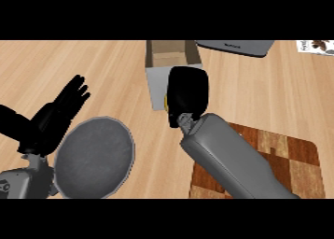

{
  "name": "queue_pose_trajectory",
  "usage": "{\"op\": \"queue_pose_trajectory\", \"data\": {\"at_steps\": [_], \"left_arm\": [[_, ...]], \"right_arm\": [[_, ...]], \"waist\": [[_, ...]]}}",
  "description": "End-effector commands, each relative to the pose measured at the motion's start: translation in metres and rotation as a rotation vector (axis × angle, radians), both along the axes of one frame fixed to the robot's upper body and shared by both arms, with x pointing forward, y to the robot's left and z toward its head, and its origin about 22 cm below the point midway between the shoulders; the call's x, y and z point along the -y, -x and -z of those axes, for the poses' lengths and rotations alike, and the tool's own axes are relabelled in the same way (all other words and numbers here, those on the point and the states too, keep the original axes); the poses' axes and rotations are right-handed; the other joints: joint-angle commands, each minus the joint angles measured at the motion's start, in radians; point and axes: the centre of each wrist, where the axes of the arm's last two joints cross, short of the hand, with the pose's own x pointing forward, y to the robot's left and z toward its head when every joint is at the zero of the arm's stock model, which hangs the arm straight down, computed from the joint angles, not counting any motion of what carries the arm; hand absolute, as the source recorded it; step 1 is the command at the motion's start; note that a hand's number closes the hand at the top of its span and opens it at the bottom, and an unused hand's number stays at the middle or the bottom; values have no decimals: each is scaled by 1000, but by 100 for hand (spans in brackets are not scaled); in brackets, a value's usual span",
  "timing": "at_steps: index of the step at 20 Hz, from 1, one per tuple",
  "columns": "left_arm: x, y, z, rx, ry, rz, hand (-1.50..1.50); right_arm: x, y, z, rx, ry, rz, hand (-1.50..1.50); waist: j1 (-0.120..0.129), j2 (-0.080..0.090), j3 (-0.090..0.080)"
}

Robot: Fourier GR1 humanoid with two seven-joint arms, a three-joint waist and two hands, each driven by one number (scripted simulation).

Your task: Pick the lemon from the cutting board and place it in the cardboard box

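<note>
The lemon is peeking out as a thin yellow bit at the left edge of the right hand. The hand is curling round it and hiding almost all of it, so which way the lemon is pointing and how its long side is lying cannot be told. We are looking at the back of the hand, with the fingers folding under. The hand and lemon are sitting over the near end of the box, which is standing with its top open. The right arm is crossing over the board, and the lemon is well away from the board. The left hand is resting open at the left, fingers up, holding nothing, just beside a grey plate.
</note>
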Motion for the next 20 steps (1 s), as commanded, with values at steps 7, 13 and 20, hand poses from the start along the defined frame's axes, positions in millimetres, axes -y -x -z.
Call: {"op": "queue_pose_trajectory", "data": {"at_steps": [7,13,20], "left_arm": [[10,-10,1,-11,-3,14,0],[4,-10,4,-13,-3,-12,0],[-3,-11,9,-14,-17,-51,0]], "right_arm": [[-54,-11,-90,328,-22,207,150],[-64,-26,-118,395,-44,325,150],[-73,-44,-129,369,10,376,150]], "waist": [[-11,-14,-5],[-27,-9,-5],[-56,-3,-5]]}}
